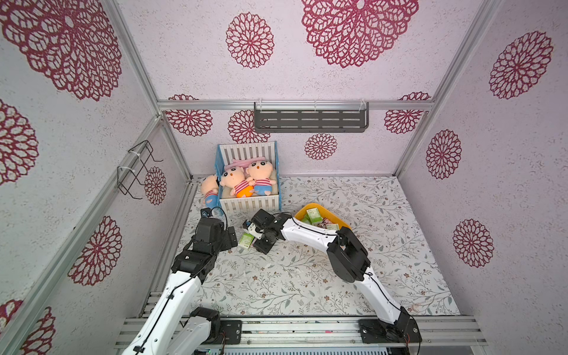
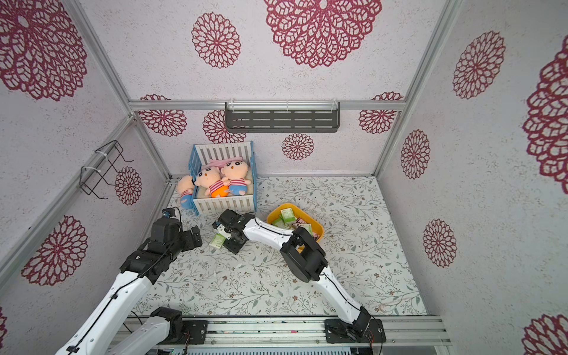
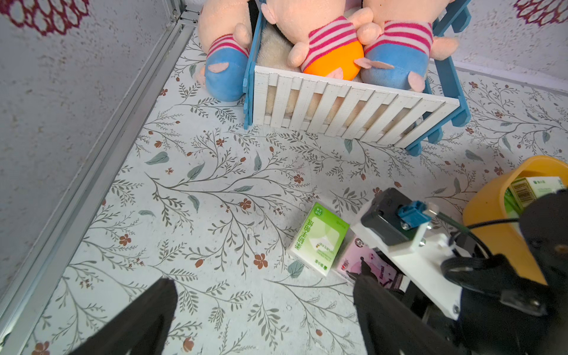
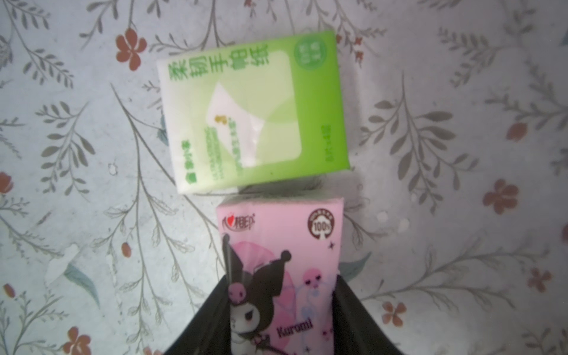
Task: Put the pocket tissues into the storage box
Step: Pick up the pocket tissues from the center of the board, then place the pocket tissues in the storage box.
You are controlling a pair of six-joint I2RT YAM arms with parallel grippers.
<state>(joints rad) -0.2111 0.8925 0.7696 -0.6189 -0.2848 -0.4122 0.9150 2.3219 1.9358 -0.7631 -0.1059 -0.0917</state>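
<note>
A pink pocket tissue packet with a black cartoon figure lies on the floral table, and my right gripper is shut on it, one jaw pressed to each long side. A green-and-white packet lies flat just beyond it, touching its end; both top views show this one. The yellow storage box stands behind the right arm with several packets inside. My left gripper hovers open just left of the two packets, with nothing between its fingers.
A white-slatted, blue-sided crate with plush dolls stands at the back, close behind both grippers. One doll lies outside it by the left wall. A grey shelf and a wire rack hang on the walls.
</note>
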